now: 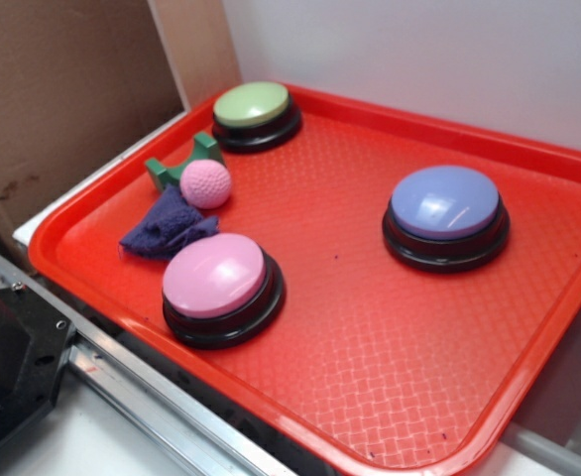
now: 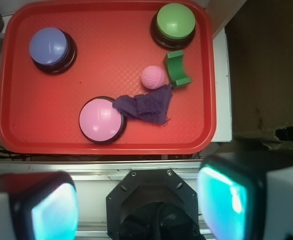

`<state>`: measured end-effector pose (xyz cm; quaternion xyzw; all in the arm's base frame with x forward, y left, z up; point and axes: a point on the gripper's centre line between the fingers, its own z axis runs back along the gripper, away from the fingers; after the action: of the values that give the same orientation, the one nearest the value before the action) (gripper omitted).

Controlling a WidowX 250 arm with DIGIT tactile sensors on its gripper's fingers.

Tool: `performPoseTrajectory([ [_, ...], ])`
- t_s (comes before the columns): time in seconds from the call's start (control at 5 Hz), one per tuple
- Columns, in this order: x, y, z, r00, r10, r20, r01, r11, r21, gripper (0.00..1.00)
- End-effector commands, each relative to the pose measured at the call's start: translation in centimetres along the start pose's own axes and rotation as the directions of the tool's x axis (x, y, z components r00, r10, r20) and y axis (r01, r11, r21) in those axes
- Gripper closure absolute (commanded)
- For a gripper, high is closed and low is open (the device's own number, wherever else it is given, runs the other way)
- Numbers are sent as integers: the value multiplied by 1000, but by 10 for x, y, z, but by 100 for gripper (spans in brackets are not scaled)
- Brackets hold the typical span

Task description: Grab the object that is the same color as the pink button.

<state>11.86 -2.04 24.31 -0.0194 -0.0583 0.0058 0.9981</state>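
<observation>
Fingers (image 2: 41,210) of the gripper (image 2: 136,202) fill the bottom of the wrist view, one blurred pad at the lower left and the other at the lower right, spread wide with nothing between them and nothing touching them. The jaws are released and hang well above and short of the red tray (image 2: 101,142), over the metal rail and black base beside the tray's near rim.

Going left to right across the tray in the wrist view: the lavender-blue button (image 2: 49,46) sits near the far left corner, alone. The pink button (image 2: 101,119) stands toward the near edge, with the dark purple cloth (image 2: 146,106) crumpled just beside it, one end touching the button's base. The pink golf ball (image 2: 153,77) rests at the cloth's far tip, touching or nearly touching the green curved block (image 2: 177,69) on its right. The green button (image 2: 174,22) sits beyond the block, near the far right corner.

In the exterior view the ball (image 1: 205,183) lies against the block (image 1: 181,164), between the pale green button (image 1: 253,105) and the pink button (image 1: 216,277), close to the tray's rim (image 1: 82,213).
</observation>
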Motion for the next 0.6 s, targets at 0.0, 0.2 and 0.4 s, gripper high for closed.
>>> performPoseTrajectory([
  [0.0, 0, 0, 0, 1000, 0, 0, 0, 1000, 0, 0],
  [0.2, 2, 4, -5, 976, 216, 33, -217, 976, 31, 0],
  [0.4, 9, 9, -17, 902, 425, 77, -429, 902, 51, 0],
])
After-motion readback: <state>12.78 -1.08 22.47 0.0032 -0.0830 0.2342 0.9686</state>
